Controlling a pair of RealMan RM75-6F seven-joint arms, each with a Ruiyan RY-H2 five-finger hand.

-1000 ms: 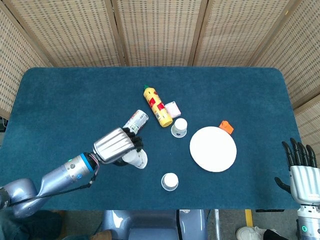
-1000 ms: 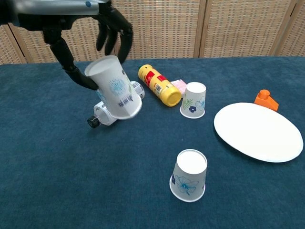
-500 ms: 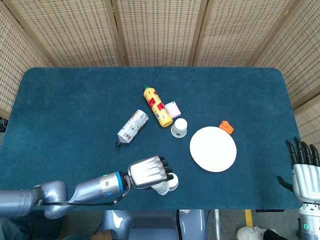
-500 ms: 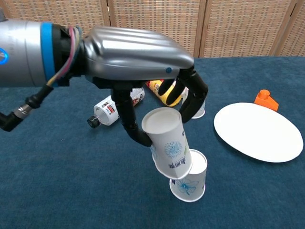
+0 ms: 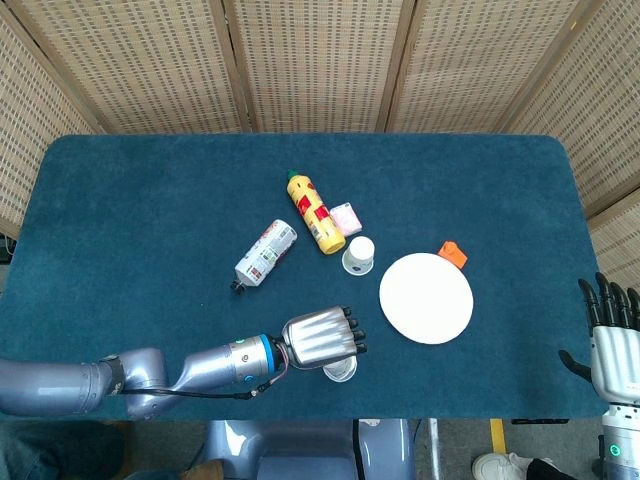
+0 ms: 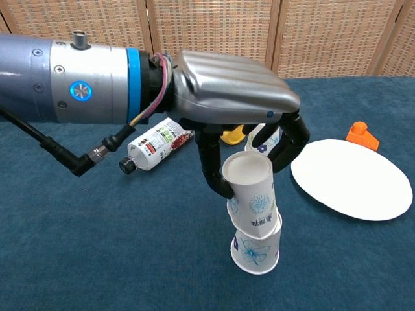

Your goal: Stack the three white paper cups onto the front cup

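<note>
While over frame centre, left hand (image 6: pixel 240 103): grips cup (image 6: pixel 251 197), seated on front cup (image 6: pixel 255 249).
Right hand (image 5: pixel 612 335): lower right, spread, empty.

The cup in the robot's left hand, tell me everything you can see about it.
The held cup is white paper with a blue flower print and dark lettering, upside down and slightly tilted. It sits over the front cup, which stands inverted on the blue table. The left hand grips it from above, dark fingers on both sides.
</note>
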